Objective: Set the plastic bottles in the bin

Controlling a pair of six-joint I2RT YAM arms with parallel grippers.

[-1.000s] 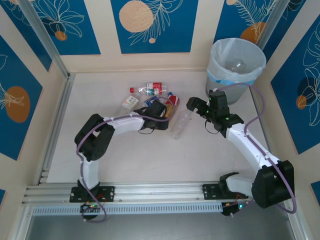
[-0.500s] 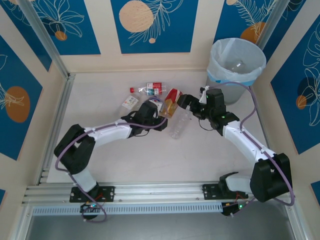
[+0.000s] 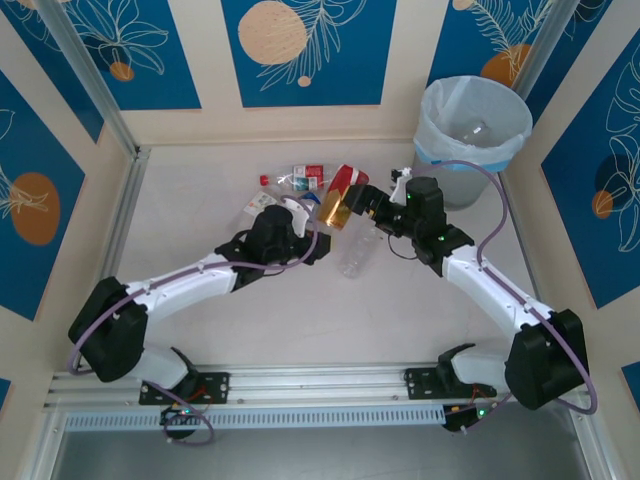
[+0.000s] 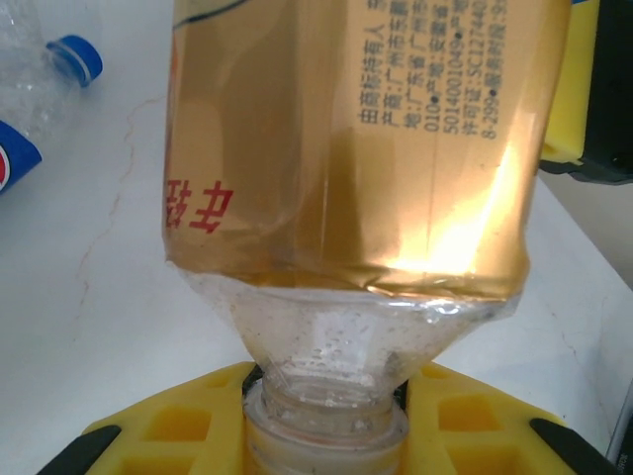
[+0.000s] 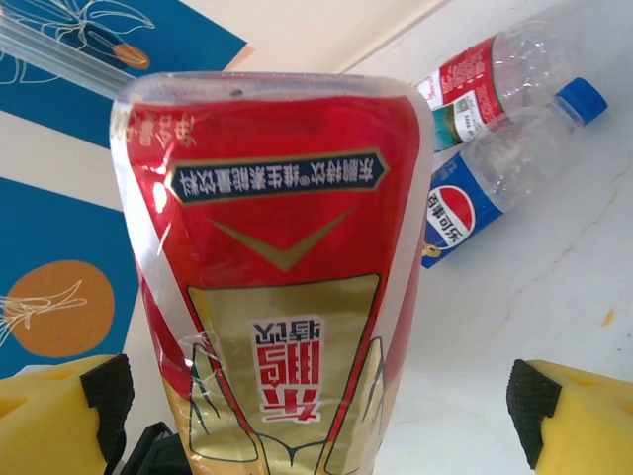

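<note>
Top external view, against half a second ago: the left arm has drawn back and carried the amber bottle [image 3: 340, 198] up toward 12 o'clock, while the right end effector [image 3: 368, 200] has closed in from 3 o'clock, so the bottle now hangs off the surface [image 3: 330, 320] between the two. The left end effector [image 3: 314, 214] is clenched on the bottle's neck, which sits wedged between its yellow foam in the left wrist view. The right end effector is released, and its pads [image 5: 59, 406] stand wide on either side of the red-and-gold label; daylight shows on one side, and whether the other pad touches I cannot tell. This reads as a hand-over about to happen. The right arm sits nearer the bin [image 3: 426, 122] at 2 o'clock, so once it clamps and the left lets go, the drop should be short. By count there are two arms, one bin and six bottles that I can make out. One is held and one already lies inside the bin [image 3: 476, 130]. Four are on the surface: a clear bottle [image 3: 358, 250] just toward 6 o'clock of the held one, a red-labelled bottle [image 3: 308, 177], a white-labelled bottle [image 3: 259, 204] and a blue-labelled bottle [image 5: 450, 213].
</note>
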